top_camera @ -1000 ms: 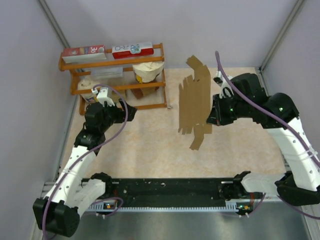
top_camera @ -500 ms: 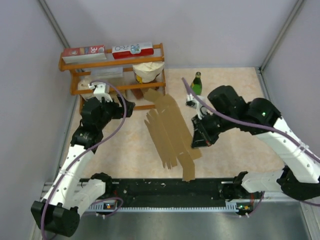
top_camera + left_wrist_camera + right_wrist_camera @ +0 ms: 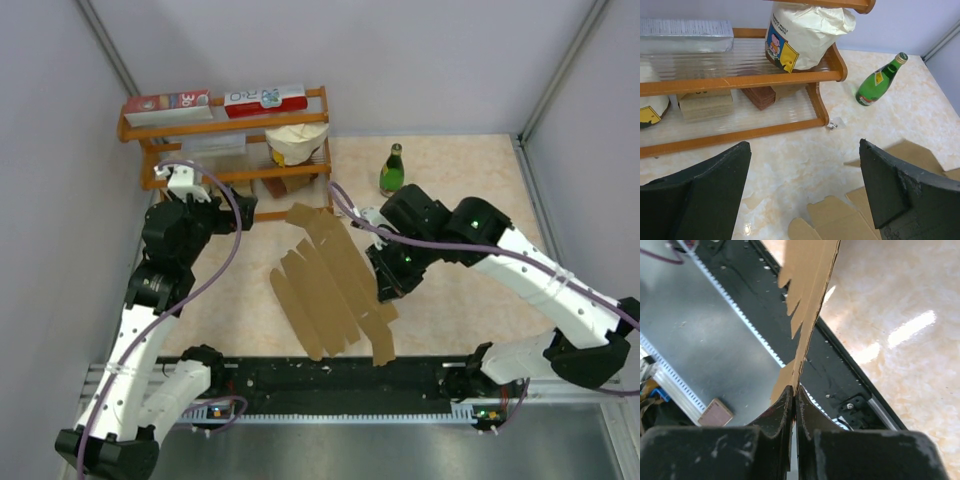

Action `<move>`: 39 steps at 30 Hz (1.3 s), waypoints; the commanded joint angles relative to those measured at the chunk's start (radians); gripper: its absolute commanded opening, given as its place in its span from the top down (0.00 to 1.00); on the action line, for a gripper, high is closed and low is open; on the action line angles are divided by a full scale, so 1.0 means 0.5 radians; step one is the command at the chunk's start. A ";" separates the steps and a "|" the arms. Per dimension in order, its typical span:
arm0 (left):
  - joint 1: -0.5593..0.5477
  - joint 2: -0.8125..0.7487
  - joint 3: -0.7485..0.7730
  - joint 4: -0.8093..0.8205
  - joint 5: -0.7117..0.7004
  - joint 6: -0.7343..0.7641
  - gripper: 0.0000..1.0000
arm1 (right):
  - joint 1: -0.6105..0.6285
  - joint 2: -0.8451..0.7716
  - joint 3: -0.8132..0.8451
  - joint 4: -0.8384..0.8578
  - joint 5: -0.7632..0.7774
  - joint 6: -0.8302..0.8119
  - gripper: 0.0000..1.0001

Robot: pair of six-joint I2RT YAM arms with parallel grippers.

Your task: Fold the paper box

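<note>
Paper box: flat brown die-cut sheet, flaps unfolded, tilted in the air just in front of the shelf. Right gripper is pinched tight on the sheet's edge, on the side away from the shelf. Left gripper has its jaws wide and empty, facing the shelf. A second ago the sheet hung upright, well off the shelf; it has swung over toward it.

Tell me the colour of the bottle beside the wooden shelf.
The bottle is green with a gold cap; the left wrist view shows it best.
</note>
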 commanded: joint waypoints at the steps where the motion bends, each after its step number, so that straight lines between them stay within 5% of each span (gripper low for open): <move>1: -0.005 0.000 0.069 -0.003 -0.003 0.049 0.07 | 0.027 0.134 -0.039 -0.432 0.274 0.021 0.99; 9: -0.005 -0.003 0.008 -0.003 0.037 0.043 0.07 | -0.025 0.349 -0.144 -0.365 0.480 0.077 0.91; 19: -0.005 0.003 -0.075 0.009 0.095 0.006 0.07 | -0.175 0.337 -0.358 -0.193 0.712 0.193 0.38; 23: -0.005 0.003 -0.109 0.024 0.110 -0.006 0.07 | -0.331 0.181 -0.392 -0.012 0.885 0.300 0.33; 29: -0.005 0.064 -0.164 0.125 0.303 -0.012 0.06 | -0.727 -0.157 -0.751 0.577 0.459 0.341 0.31; 35: -0.011 0.282 -0.216 0.429 1.027 -0.061 0.03 | -0.933 -0.203 -1.095 0.957 0.106 0.365 0.31; 39: -0.060 0.362 -0.207 0.411 1.022 -0.027 0.04 | -1.068 -0.206 -1.309 1.261 -0.106 0.435 0.31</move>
